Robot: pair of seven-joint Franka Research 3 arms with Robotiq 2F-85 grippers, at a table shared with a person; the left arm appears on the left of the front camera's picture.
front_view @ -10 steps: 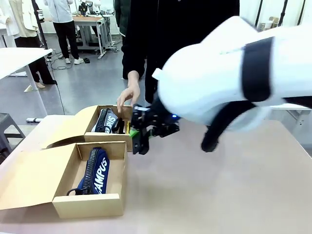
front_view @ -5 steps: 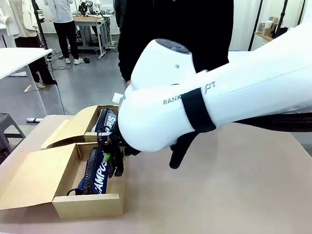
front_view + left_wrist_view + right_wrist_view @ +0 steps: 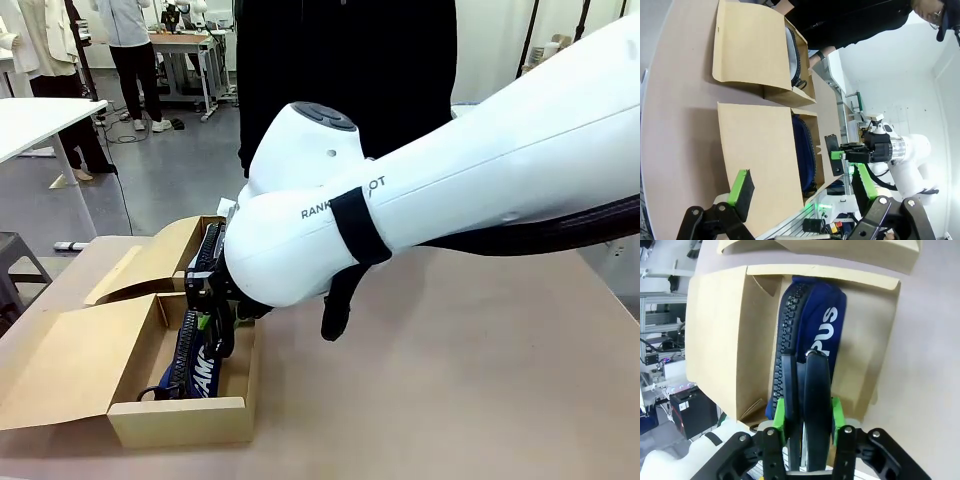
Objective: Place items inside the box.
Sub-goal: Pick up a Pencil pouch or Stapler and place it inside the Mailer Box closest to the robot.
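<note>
We saw the big white right arm reach across the table (image 3: 460, 390) to the left side. Its right gripper (image 3: 213, 322) pointed down into the near box (image 3: 175, 422). This tan cardboard box was open, and its lid flap lay flat on the side away from the arm.

A navy pouch (image 3: 826, 322) lay along the bottom of the near box. We could read the white letters "PUS" on it, and its black zip ran down one side.

From the right wrist view, the right gripper (image 3: 807, 407) had a black stapler (image 3: 816, 390) between its two fingers. The green pads (image 3: 779, 416) sat right against both sides of the stapler, so the gripper was pinching it. The stapler hung just over the navy pouch, inside the walls of the box. We could not tell if it touched the pouch.

The far box (image 3: 150, 262) stood just behind the near one, and it was open too. A grey pouch (image 3: 790, 47) with a black zip lay inside it.

The left gripper (image 3: 800, 175) was well away from the boxes, off to their open-lid side. Its two fingers were spread wide apart and nothing was between them.

A person (image 3: 340, 70) in dark clothes stood at the far side of the table, behind the far box.
</note>
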